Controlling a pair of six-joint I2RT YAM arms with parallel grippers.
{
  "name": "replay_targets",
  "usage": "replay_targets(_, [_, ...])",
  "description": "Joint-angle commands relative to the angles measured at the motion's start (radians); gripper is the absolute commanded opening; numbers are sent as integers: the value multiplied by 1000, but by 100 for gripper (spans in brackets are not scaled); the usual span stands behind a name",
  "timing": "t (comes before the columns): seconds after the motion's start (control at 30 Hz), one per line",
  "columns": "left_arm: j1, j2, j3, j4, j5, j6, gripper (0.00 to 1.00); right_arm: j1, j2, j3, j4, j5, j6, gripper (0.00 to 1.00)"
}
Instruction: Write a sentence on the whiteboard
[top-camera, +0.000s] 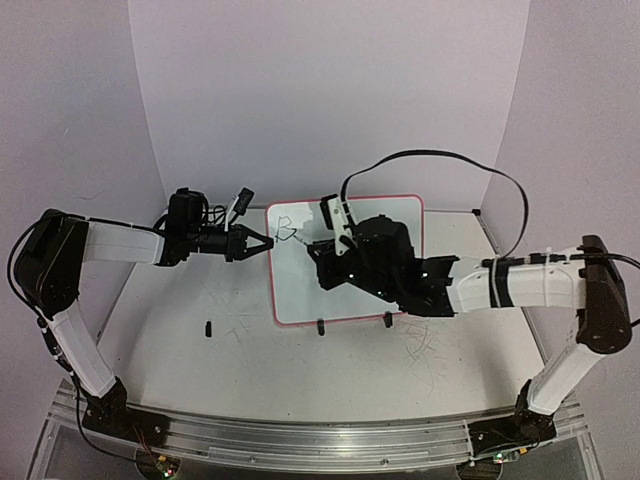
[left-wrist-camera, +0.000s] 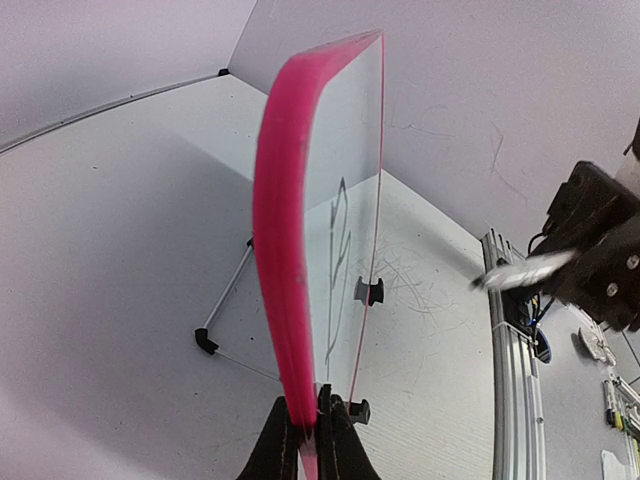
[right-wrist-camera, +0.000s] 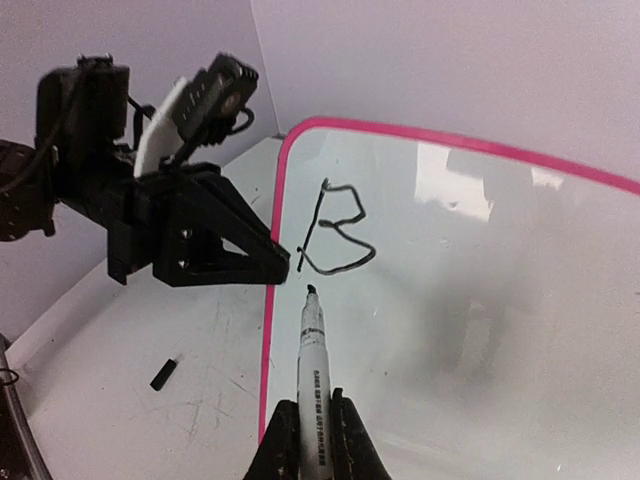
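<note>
Holding the marker: the right gripper (right-wrist-camera: 313, 428) is clamped on a black-and-white marker (right-wrist-camera: 311, 365), nib pointing up the board. If the barrel twists in that pinch, strokes will skew.
Marker nib: just below the first letter; whether it touches the surface I cannot tell. Too much push could rock the board back, and too little leaves gaps.
Sentence (right-wrist-camera: 335, 235): only a wobbly "B", near the upper left corner. Letters this large may crowd out the remaining words.
Whiteboard (right-wrist-camera: 480, 300): upright on the table (top-camera: 200, 360), resting on clip feet (left-wrist-camera: 371, 291).
Left gripper (left-wrist-camera: 318, 425): shut on the pink left frame edge. It is a thin bite, so the board could pivot or slip free.
</note>
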Motion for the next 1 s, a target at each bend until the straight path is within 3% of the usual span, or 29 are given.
replay_targets(0.0, [-1,-46,-4,46,-25,59,0,-14,-89,-61,101,25,-39,0])
replay_targets(0.17, [-1,-52,-6,47,-34,59,0,-15,-32,16,57,29,-85,0])
replay_targets(0.97, [-2,-65,-5,47,-32,55,0,-15,52,91,11,-1,-86,0])
